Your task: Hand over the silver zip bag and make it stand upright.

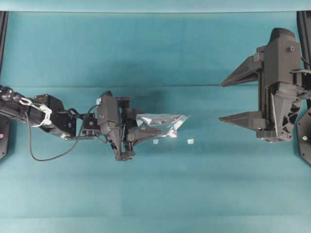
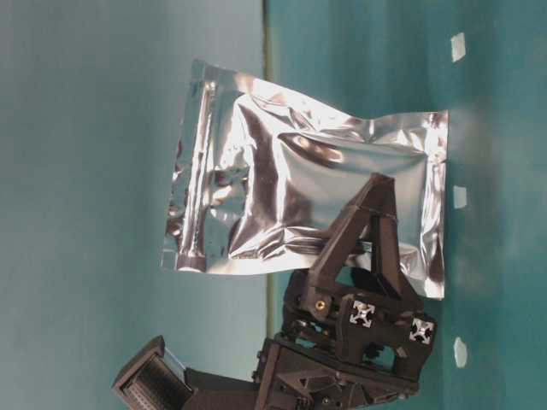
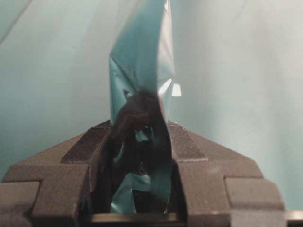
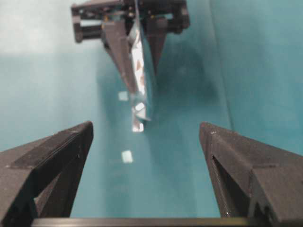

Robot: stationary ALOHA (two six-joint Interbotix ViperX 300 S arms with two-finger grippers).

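Observation:
The silver zip bag [image 1: 163, 123] is a crinkled foil pouch held upright on the table, edge-on to the overhead view. My left gripper [image 1: 140, 127] is shut on its left end, one finger on each face. From table level the silver zip bag [image 2: 282, 196] shows its broad side, with a black finger [image 2: 363, 239] across its lower part. The left wrist view has the silver zip bag [image 3: 139, 94] rising between the pads [image 3: 87, 142]. My right gripper [image 1: 224, 99] is open wide at the right, apart from the bag. In its own view the silver zip bag [image 4: 141, 80] stands ahead of the right gripper [image 4: 146, 130].
Two tiny pale bits [image 1: 155, 142] [image 1: 190, 141] lie on the teal table cloth [image 1: 155, 194] just below the bag. The right arm's base [image 1: 304, 127] fills the right edge, and the left arm with its cable [image 1: 43, 141] stretches in from the left.

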